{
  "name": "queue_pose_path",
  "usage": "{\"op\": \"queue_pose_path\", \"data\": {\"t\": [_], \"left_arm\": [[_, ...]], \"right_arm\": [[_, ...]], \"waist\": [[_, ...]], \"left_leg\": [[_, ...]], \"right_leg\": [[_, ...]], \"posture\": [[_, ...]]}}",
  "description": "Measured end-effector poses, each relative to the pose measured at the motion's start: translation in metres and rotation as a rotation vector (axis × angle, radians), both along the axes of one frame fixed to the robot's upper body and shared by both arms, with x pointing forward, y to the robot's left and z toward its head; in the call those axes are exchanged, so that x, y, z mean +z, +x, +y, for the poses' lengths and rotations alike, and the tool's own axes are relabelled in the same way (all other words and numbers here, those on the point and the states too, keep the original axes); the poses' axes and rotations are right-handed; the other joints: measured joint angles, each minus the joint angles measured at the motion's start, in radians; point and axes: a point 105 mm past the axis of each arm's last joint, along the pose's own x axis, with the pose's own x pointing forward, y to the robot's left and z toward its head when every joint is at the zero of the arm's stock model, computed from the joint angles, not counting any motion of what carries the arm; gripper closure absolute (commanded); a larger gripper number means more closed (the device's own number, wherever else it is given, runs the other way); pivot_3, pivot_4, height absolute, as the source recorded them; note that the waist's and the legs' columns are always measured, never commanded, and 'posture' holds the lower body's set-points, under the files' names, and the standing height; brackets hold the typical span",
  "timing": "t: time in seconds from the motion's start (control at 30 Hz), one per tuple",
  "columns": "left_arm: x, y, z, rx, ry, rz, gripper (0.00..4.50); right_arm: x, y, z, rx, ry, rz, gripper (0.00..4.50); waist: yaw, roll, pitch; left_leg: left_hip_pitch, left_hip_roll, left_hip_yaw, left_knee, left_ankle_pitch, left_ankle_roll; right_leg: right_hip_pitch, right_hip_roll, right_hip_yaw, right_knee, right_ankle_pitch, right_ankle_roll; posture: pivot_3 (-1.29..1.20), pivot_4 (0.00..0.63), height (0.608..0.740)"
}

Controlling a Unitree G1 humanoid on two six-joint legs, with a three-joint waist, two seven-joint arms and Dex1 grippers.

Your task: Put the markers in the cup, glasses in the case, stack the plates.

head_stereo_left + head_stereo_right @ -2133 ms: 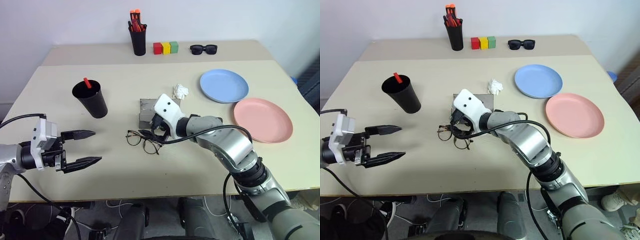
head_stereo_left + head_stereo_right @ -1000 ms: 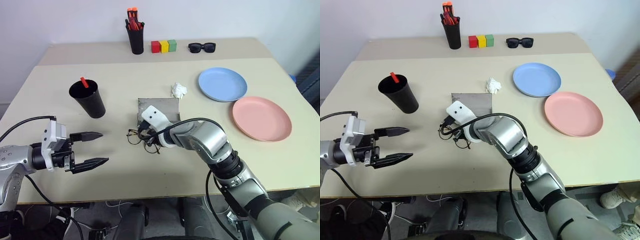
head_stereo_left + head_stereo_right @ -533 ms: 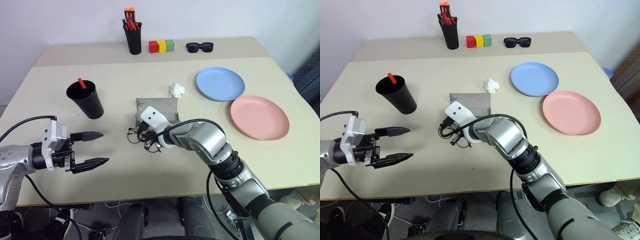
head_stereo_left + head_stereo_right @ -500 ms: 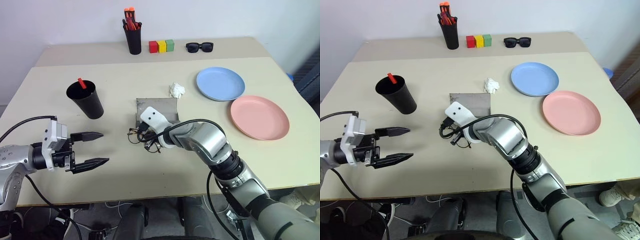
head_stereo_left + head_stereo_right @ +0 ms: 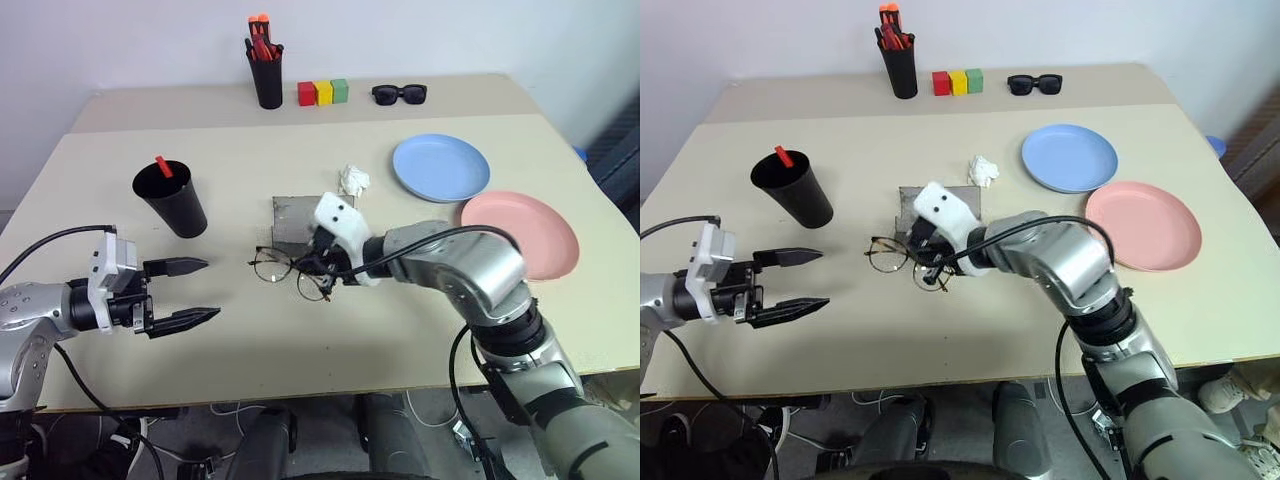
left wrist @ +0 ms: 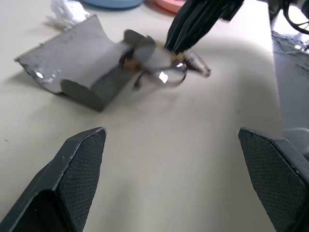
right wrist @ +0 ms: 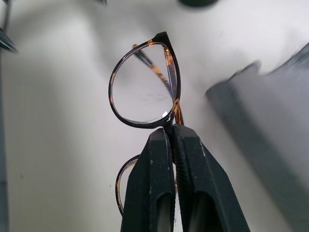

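Now the right tool (image 7: 172, 133) is clamped on the glasses (image 5: 292, 272) at the bridge, holding them just above the bench (image 5: 300, 340), beside the open grey case (image 5: 296, 222). Left tool (image 5: 190, 292) spread wide w/ nothing in it, near bench's front-left.

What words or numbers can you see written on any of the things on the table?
None: no words, numbers or signs can be read anywhere.
The cup, the case, the plates and the colored blocks look plain.
The glasses, pinched in the right tool, show no print either.
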Motion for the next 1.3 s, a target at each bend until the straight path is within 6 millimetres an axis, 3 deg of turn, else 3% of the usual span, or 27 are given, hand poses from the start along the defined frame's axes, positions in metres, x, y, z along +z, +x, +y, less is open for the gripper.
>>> {"op": "queue_pose_path", "data": {"t": [0.27, 0.43, 0.6, 0.73, 0.97, 1.3], "left_arm": [[0.003, 0.007, 0.001, 0.015, -0.021, -0.022, 0.00], [0.004, 0.010, -0.004, -0.001, -0.025, -0.028, 0.00], [0.005, 0.010, -0.004, 0.002, -0.033, -0.031, 0.00], [0.005, 0.008, -0.003, 0.014, -0.040, -0.026, 0.00], [0.007, 0.006, -0.004, 0.023, -0.032, -0.034, 0.00], [0.008, 0.006, -0.004, 0.024, -0.029, -0.037, 0.00]], "right_arm": [[0.042, 0.061, -0.033, -0.119, -0.033, -0.375, 4.40], [0.031, 0.089, -0.028, -0.115, -0.078, -0.482, 4.40], [0.014, 0.095, 0.004, -0.045, -0.053, -0.509, 4.40], [0.003, 0.097, 0.016, 0.002, -0.080, -0.555, 4.40], [-0.019, 0.092, 0.007, 0.062, -0.152, -0.520, 4.40], [-0.034, 0.097, -0.013, 0.040, -0.271, -0.458, 4.40]], "waist": [[-0.002, 0.000, 0.000], [-0.002, 0.000, 0.000], [-0.004, 0.000, 0.000], [0.001, 0.000, 0.000], [-0.001, 0.000, 0.000], [-0.001, 0.000, 0.000]], "left_leg": [[0.000, 0.000, 0.001, 0.000, 0.000, 0.000], [0.000, 0.000, 0.001, 0.000, 0.000, 0.000], [-0.001, 0.000, 0.001, 0.000, 0.001, -0.001], [-0.001, 0.000, 0.000, 0.000, 0.001, -0.002], [-0.001, 0.000, 0.000, 0.000, 0.001, -0.002], [-0.001, 0.000, 0.000, 0.000, 0.001, -0.002]], "right_leg": [[0.000, 0.000, 0.000, 0.000, 0.000, 0.000], [-0.001, 0.000, 0.000, 0.000, 0.000, 0.000], [-0.002, 0.000, 0.001, 0.000, 0.000, 0.000], [-0.002, 0.000, 0.001, 0.000, 0.000, 0.000], [-0.002, 0.000, 0.001, 0.001, 0.000, 0.000], [-0.002, 0.000, 0.001, 0.001, 0.000, 0.000]], "posture": [[0.00, 0.150, 0.740], [0.00, 0.150, 0.740], [0.00, 0.150, 0.740], [0.00, 0.150, 0.740], [0.00, 0.150, 0.740], [0.00, 0.150, 0.740]]}}
